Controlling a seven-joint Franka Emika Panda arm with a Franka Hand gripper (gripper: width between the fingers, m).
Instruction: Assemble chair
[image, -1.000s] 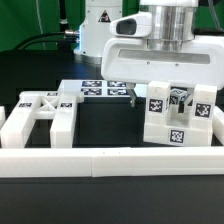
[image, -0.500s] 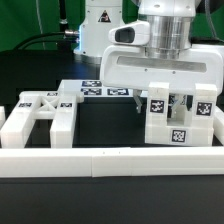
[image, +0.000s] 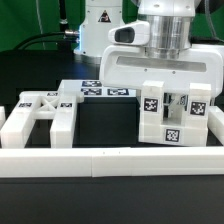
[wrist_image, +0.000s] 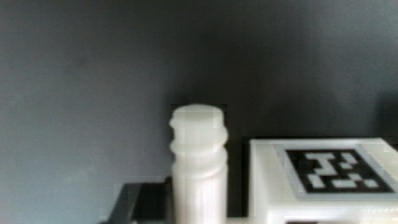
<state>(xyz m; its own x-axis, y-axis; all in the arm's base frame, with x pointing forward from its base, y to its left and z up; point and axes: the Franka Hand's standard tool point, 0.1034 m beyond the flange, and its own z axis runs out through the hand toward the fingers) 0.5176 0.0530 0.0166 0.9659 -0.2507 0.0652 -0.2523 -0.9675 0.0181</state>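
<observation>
Chair (image: 172, 125): set at the exterior view's right, its front edge just behind the rail (image: 110, 162); gripper (image: 176, 98): lowered behind the left upper post, fingers closed on a white post (wrist_image: 199, 150), a tagged block seen just beside it; frame (image: 40, 115): well apart at the left; bare table (image: 105, 125) left open between; marker board (image: 100, 90): behind.

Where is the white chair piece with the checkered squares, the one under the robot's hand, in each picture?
Exterior view: the tagged chair piece stands on the exterior view's right, just behind the long white rail.
Wrist view: most likely the same piece, seen close up with one tag facing the camera, next to a white post.
Shared landmark: the dark table around the piece, also visible in the wrist view.
</observation>
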